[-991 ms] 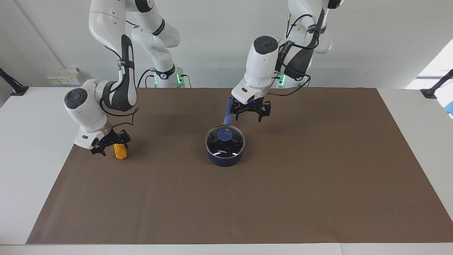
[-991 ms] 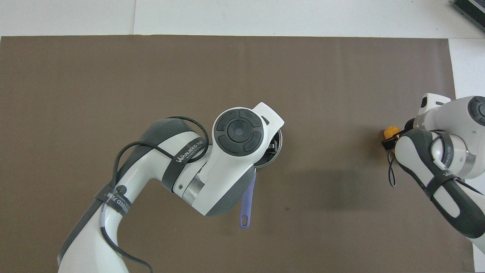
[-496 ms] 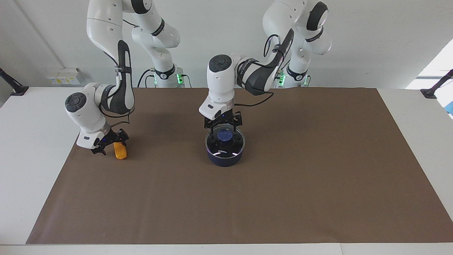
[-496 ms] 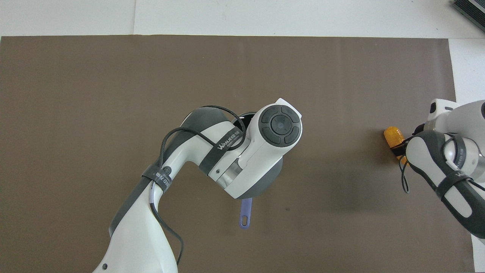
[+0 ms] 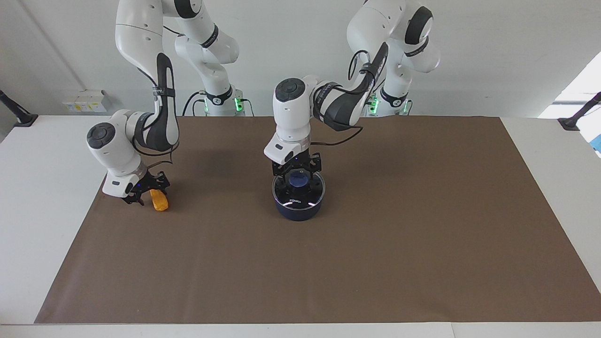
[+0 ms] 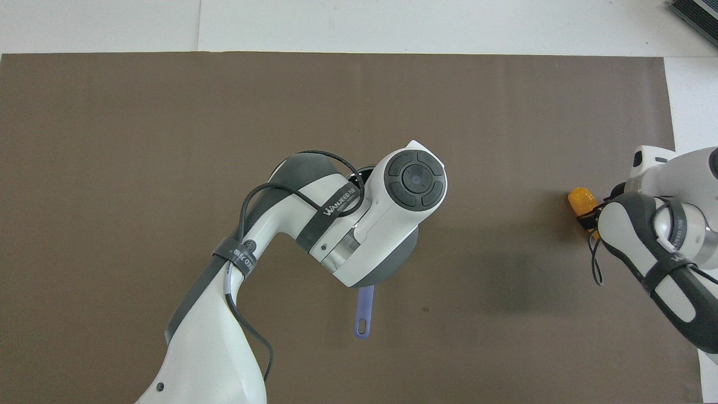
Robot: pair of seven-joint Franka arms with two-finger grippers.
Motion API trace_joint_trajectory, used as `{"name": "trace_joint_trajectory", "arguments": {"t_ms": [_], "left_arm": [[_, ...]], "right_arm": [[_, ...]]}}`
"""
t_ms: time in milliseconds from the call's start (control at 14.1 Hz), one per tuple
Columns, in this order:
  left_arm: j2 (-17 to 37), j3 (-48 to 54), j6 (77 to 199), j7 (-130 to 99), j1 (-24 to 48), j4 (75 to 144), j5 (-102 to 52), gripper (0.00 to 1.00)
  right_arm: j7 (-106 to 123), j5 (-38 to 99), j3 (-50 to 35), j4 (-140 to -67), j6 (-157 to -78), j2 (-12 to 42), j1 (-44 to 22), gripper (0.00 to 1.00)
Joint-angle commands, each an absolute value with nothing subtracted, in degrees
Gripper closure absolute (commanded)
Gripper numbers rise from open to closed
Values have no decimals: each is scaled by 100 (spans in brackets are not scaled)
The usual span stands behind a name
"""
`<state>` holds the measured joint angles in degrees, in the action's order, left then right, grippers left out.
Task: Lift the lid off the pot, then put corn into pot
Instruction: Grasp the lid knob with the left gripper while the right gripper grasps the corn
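Note:
The dark blue pot (image 5: 298, 212) stands mid-table with the glass lid (image 5: 306, 195) on it. Its long blue handle (image 6: 363, 314) points toward the robots. My left gripper (image 5: 297, 174) is down over the lid, set around the blue knob (image 5: 298, 179). In the overhead view the left wrist hides the lid and most of the pot. The yellow-orange corn (image 5: 160, 202) lies on the mat at the right arm's end of the table. My right gripper (image 5: 146, 192) sits low at the corn's (image 6: 580, 199) end nearer the robots, straddling it.
A brown mat (image 5: 422, 234) covers most of the white table. Small white boxes (image 5: 87, 101) sit at the table's edge near the right arm's base. Nothing else stands on the mat.
My left gripper swung from over the pot's handle to over the lid and came down around the knob. The right gripper stayed at the corn, shifting only slightly.

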<state>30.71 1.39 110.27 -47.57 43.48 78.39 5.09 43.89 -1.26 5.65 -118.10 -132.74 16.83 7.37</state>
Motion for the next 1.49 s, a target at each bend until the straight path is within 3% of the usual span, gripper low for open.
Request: {"name": "trace_joint_trajectory", "arguments": {"t_ms": [0, 142, 212, 283, 425, 496, 708, 850, 920, 991, 1133, 1204, 1416], "left_arm": [[3129, 97, 11004, -4878, 4395, 7708, 519, 12], [3129, 97, 11065, -4887, 4377, 7726, 405, 12], [3129, 97, 11118, -4887, 4368, 7734, 369, 12], [3129, 97, 11162, -4913, 4368, 7743, 326, 13], [3120, 97, 11180, -4992, 4368, 7770, 299, 14], [3120, 97, 11180, -5001, 4351, 7778, 281, 17], [3103, 88, 11180, -5001, 4333, 7883, 272, 18], [3103, 79, 11171, -5001, 4333, 7910, 272, 24], [3094, 79, 11162, -5001, 4333, 7901, 272, 33], [3094, 79, 11162, -5001, 4333, 7901, 272, 51], [3076, 62, 11136, -5001, 4333, 7875, 264, 79], [3059, 53, 11084, -5001, 4333, 7866, 255, 86], [2980, 35, 11057, -5001, 4333, 7849, 211, 87]], "right_arm": [[4342, -88, 536, -11883, -13271, 1582, 694, 18], [4333, -88, 536, -11874, -13289, 1591, 651, 23], [4333, -88, 536, -11874, -13298, 1591, 633, 32], [4342, -88, 536, -11874, -13289, 1591, 633, 48], [4333, -79, 536, -11865, -13272, 1591, 659, 88], [4307, -79, 536, -11857, -13263, 1591, 659, 100], [3912, -79, 527, -11699, -13131, 1547, 633, 100], [3833, -79, 519, -11550, -12869, 1372, 624, 100], [3615, -79, 484, -11444, -12641, 1267, 581, 100], [3430, -79, 483, -11374, -12491, 1153, 545, 100], [3017, -79, 457, -11251, -12271, 959, 536, 100], [2788, -79, 387, -11146, -12104, 897, 527, 100], [2051, -79, 308, -10847, -11831, 862, 361, 100]]}}
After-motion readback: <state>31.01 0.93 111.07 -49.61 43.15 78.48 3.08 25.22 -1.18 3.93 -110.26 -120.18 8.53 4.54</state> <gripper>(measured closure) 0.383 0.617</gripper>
